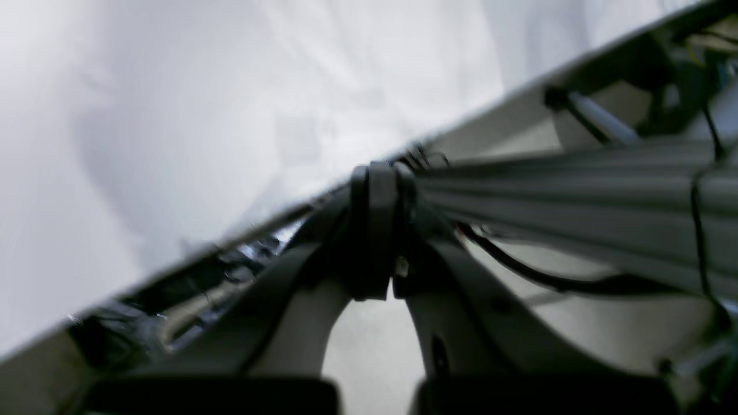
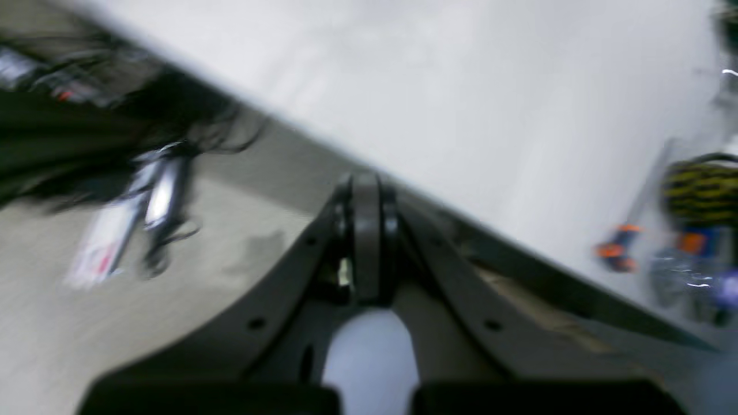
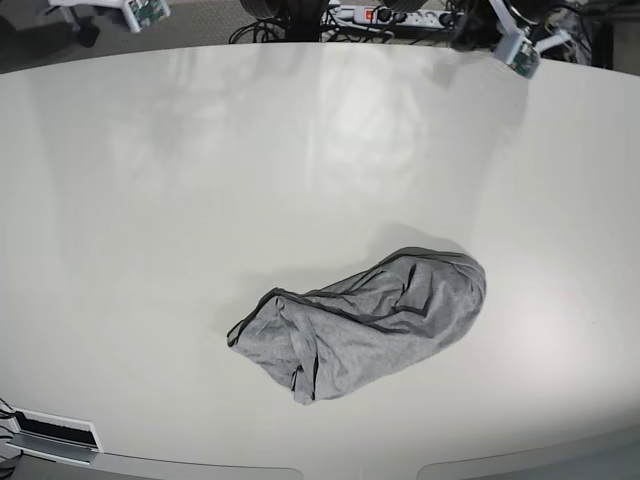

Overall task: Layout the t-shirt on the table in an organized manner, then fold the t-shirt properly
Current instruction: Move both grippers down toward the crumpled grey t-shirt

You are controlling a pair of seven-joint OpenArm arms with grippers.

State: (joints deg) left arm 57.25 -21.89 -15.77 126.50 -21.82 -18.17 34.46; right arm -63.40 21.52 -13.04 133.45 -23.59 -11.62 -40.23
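The t-shirt [image 3: 370,325] lies crumpled in a grey heap on the table [image 3: 200,180], right of centre and towards the front, with dark seams showing. No lettering shows. My left gripper [image 1: 376,173] is shut on nothing and hangs over the table's edge [image 1: 173,115], far from the shirt. The right gripper [image 2: 366,184] is also shut and empty, above the table's rim [image 2: 461,86]. In the base view only parts of both arms show, at the far top left [image 3: 145,10] and the top right [image 3: 520,48]. Both wrist views are blurred.
A power strip [image 3: 390,15] and cables lie behind the table's far edge. A white cable box [image 3: 50,430] sits at the front left corner. A grey ribbed beam [image 1: 576,190] runs beside the left gripper. Orange and yellow-black items [image 2: 700,184] stand beyond the right gripper.
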